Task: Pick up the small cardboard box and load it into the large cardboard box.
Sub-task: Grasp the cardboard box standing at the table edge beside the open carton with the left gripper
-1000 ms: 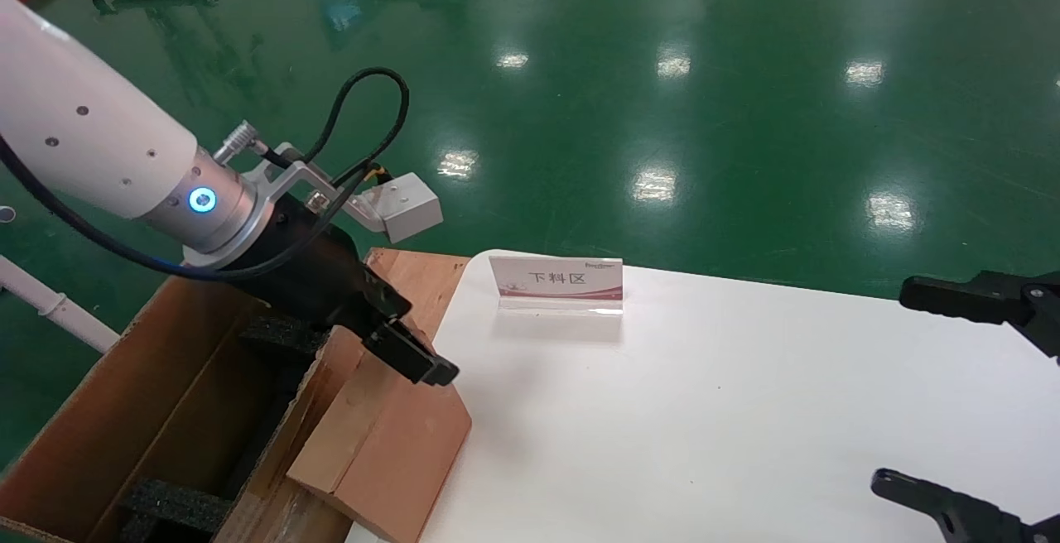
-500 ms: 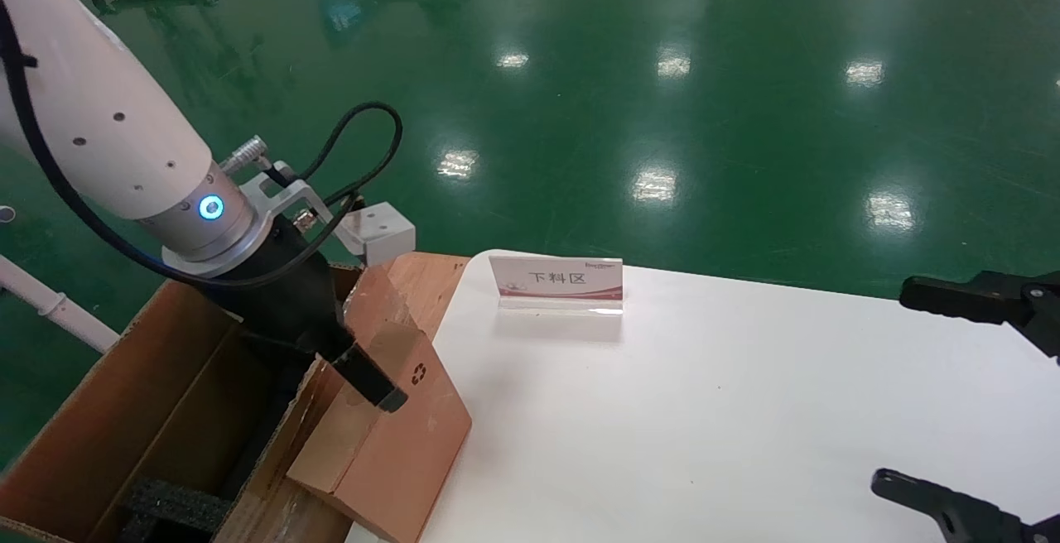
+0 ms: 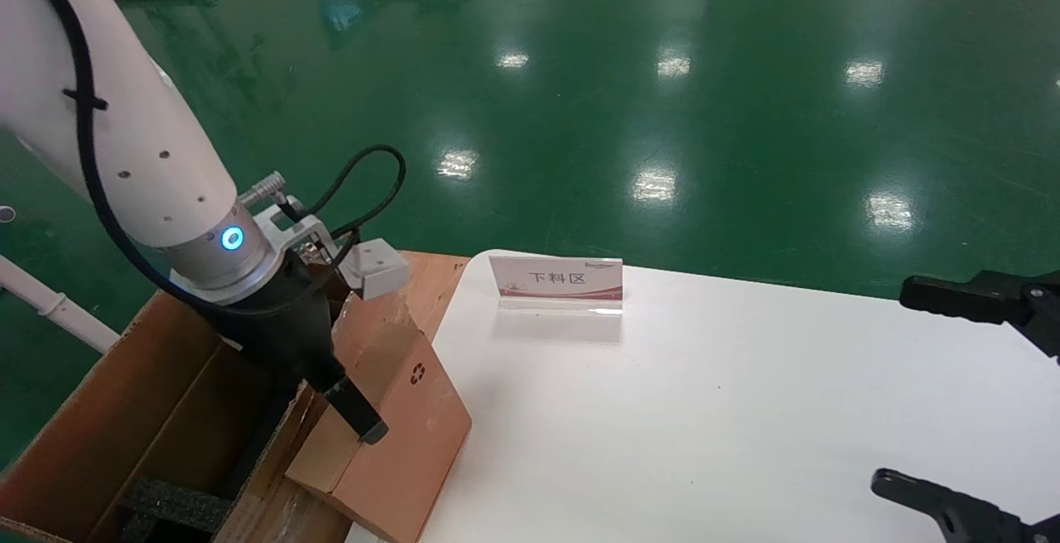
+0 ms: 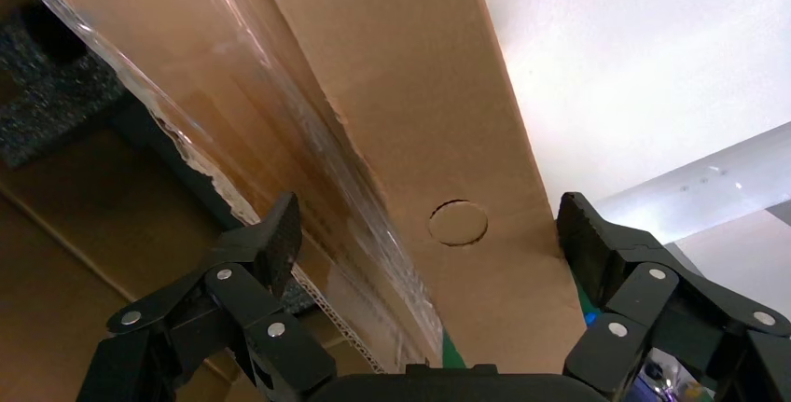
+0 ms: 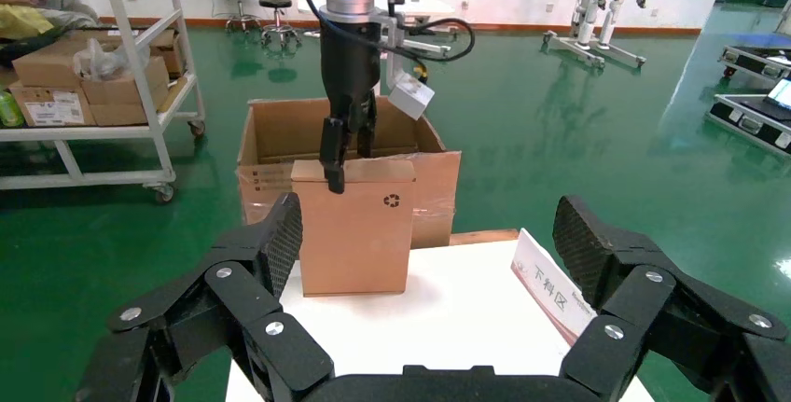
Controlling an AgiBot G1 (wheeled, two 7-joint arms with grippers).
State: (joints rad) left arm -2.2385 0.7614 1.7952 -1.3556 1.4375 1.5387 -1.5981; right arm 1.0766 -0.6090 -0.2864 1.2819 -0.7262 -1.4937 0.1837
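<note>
head view has the white table (image 3: 745, 410) taking up most of the lower right, so i'll place everything off that. off the table's left edge sits the large cardboard box (image 3: 108, 410), a long deep brown corrugated carton with tall flaps and black foam blocks (image 3: 174, 503) down inside it. shiny clear tape runs along its side in the left wrist view.

the small cardboard box (image 3: 389, 435), a flat plain brown carton with a little black recycling symbol on its face, stands tilted right at the table's left edge, leaning against the big carton's near wall. from the right wrist view it's standing upright on the table edge in front of the big carton, not inside it.

the left gripper (image 3: 352, 410) comes down from the white arm over that same edge, with one black finger (image 3: 358, 419) lying across the small box's upper corner. in the left wrist view its jaws are spread wide, cardboard between them, neither pad touching, so it's released, not gripping anything.

the right gripper (image 3: 952, 394) hangs over the table's right end, also spread wide and holding nothing.

a small white and red sign card (image 3: 556, 281) with printed characters stands near the table's far edge.
</note>
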